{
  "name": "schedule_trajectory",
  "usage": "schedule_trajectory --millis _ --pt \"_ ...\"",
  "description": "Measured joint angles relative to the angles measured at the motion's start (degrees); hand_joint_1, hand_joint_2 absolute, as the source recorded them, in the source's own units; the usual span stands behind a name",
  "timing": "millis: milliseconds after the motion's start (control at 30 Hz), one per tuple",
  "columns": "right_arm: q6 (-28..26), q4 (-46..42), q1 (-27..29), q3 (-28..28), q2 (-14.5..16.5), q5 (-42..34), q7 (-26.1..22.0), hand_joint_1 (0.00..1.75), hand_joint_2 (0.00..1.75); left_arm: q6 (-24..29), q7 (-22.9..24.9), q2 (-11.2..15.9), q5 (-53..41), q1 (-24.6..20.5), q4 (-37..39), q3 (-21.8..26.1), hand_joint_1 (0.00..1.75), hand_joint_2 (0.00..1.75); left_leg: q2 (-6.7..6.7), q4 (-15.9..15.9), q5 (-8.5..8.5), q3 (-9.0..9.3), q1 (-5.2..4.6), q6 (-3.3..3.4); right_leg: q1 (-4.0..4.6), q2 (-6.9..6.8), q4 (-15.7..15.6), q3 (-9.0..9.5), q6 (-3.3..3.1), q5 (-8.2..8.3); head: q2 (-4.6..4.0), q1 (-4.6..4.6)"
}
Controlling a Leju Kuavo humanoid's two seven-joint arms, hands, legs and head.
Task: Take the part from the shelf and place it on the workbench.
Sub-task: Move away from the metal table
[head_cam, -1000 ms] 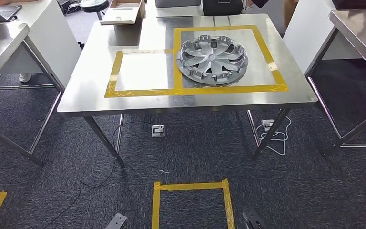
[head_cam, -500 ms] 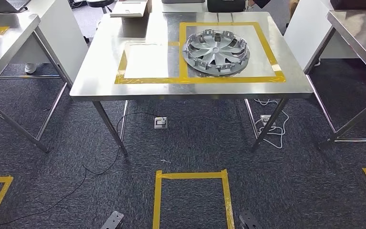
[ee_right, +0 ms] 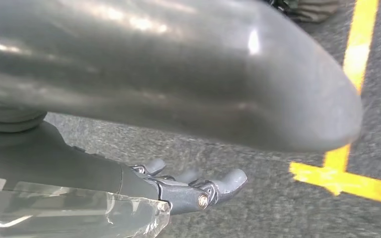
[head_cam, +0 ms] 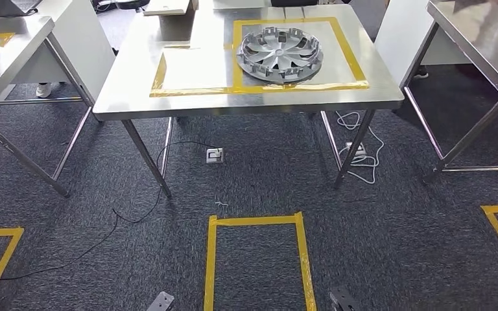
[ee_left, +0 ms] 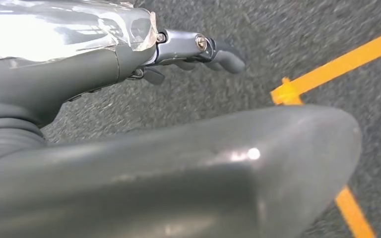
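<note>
A silver wheel cover (head_cam: pixel 279 54) lies flat on the steel workbench (head_cam: pixel 188 103), inside the larger yellow-taped rectangle at the bench's far right. A smaller taped rectangle beside it is bare. My left hand (ee_left: pixel 144 64) hangs over dark carpet near a yellow tape corner, fingers stretched out and thumb apart, holding nothing. My right hand (ee_right: pixel 173 191) hangs the same way over carpet and yellow tape, with nothing in it.
Steel tables stand at the left (head_cam: pixel 6 45) and right (head_cam: pixel 473 39) of the workbench. On the carpet in front lie a yellow tape square (head_cam: pixel 257 259), a black cable (head_cam: pixel 136 217), a floor socket (head_cam: pixel 214 155) and a white cable (head_cam: pixel 358 155).
The whole picture has shifted: the camera has moved back and the workbench now sits higher and smaller in view. The wheel cover keeps its place on the bench.
</note>
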Motion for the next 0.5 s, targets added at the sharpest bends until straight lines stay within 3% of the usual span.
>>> schedule_trajectory --millis 33,67,100,133,200,267,333,433,500 --pt "0.00 0.00 0.05 0.01 -0.02 -0.01 0.00 0.00 0.00 0.02 -0.01 -0.01 0.00 0.03 -0.01 -0.02 0.00 0.00 0.00 3.89 -2.78 -0.91 0.04 -0.23 0.08 -0.01 0.03 -0.79 -0.12 0.64 0.00 -0.03" --pt "0.00 0.00 0.11 0.03 -0.02 -0.01 0.00 0.00 0.00 0.06 -0.02 -0.01 0.00 0.05 -0.01 -0.03 0.00 0.00 -0.01 7.47 -4.35 -1.53 0.06 -0.34 0.18 -0.01 0.06 -1.49 -0.11 1.28 0.00 -0.04" --pt "0.00 0.00 0.19 0.07 -0.01 -0.02 0.00 0.00 0.00 0.11 -0.02 -0.01 0.00 0.07 -0.01 -0.03 0.00 0.00 -0.01 9.73 -4.61 -1.48 0.06 -0.32 0.29 0.00 0.10 -2.13 -0.07 1.86 0.00 -0.05" --pt "0.00 0.00 0.29 0.10 0.01 -0.03 0.00 0.00 0.00 0.19 -0.03 0.00 0.00 0.09 -0.01 -0.03 0.00 0.00 -0.03 9.92 -3.79 -0.38 0.03 -0.14 0.42 0.01 0.13 -2.71 0.02 2.39 0.00 -0.05" --pt "0.01 0.00 0.44 0.17 0.09 -0.14 -0.01 0.00 0.00 0.37 -0.06 0.05 -0.01 0.09 -0.02 -0.04 0.00 0.00 -0.10 3.71 -1.81 5.11 -0.22 0.83 0.63 0.05 0.17 -3.52 0.23 3.26 0.00 -0.06" --pt "0.00 0.00 0.42 0.20 0.25 -0.38 -0.05 0.00 0.87 0.51 -0.13 0.20 -0.03 0.02 -0.05 -0.07 0.00 0.00 -0.08 -4.06 -2.08 10.61 -0.67 1.92 0.65 0.03 0.12 -3.90 0.73 3.95 -0.01 0.01" --pt "-0.01 0.00 0.36 0.21 0.38 -0.62 -0.12 0.00 1.75 0.58 -0.16 0.35 -0.09 0.01 -0.09 -0.10 0.00 0.00 0.01 -6.67 -2.82 12.08 -1.19 2.55 0.42 -0.06 -0.05 -3.96 1.43 4.54 -0.01 -0.03" --pt "-0.01 0.00 0.41 0.21 0.47 -0.79 -0.21 0.00 1.75 0.68 -0.16 0.47 -0.20 -0.02 -0.13 -0.13 0.00 0.00 0.12 -8.62 -1.11 12.13 -1.21 3.57 0.45 -0.13 0.59 -4.55 2.11 4.40 -0.01 -0.01" --pt "-0.04 0.00 0.43 0.21 0.37 -0.85 -0.33 0.00 1.75 0.74 -0.16 0.34 -0.29 -0.09 -0.22 -0.15 0.00 0.00 0.19 -9.62 0.19 11.86 -0.98 3.85 0.42 -0.06 5.79 -6.98 1.81 1.33 -0.01 0.14"
